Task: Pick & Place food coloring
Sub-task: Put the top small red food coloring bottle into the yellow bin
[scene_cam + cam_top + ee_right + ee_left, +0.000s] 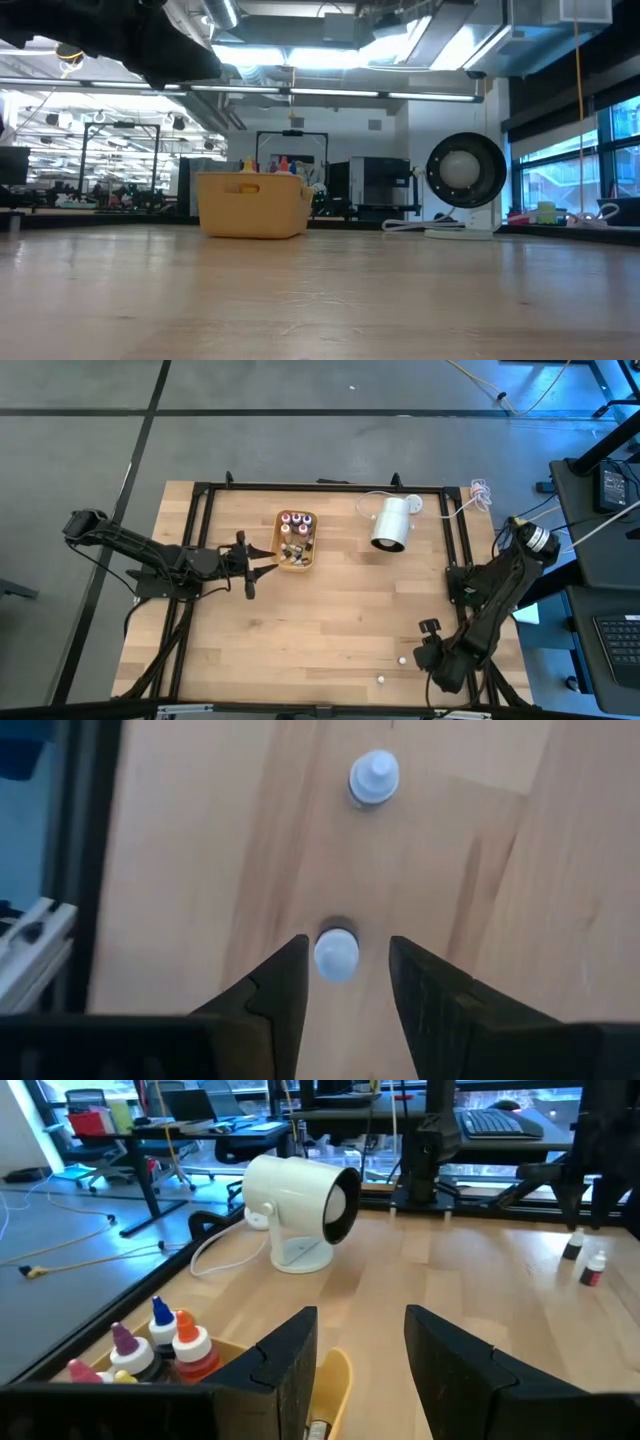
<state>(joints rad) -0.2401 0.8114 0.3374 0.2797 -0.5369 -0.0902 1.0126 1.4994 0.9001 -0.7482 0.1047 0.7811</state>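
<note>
Your left gripper (262, 557) hovers, jaws open and empty, at the orange tray (296, 541) holding most food coloring bottles (180, 1342). Far right, near edge: your right gripper (348, 975) is still above and to the side of one white-capped bottle (336, 955), jaws parted, not pinching; another (374, 776) stands beyond. This looks like the pick: lower around the bottle next, close, then lift.

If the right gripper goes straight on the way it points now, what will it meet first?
Probably the white-capped bottle standing below the open fingers of the right gripper. It points down at the table, so the bottle comes first; height above it is unclear.
</note>
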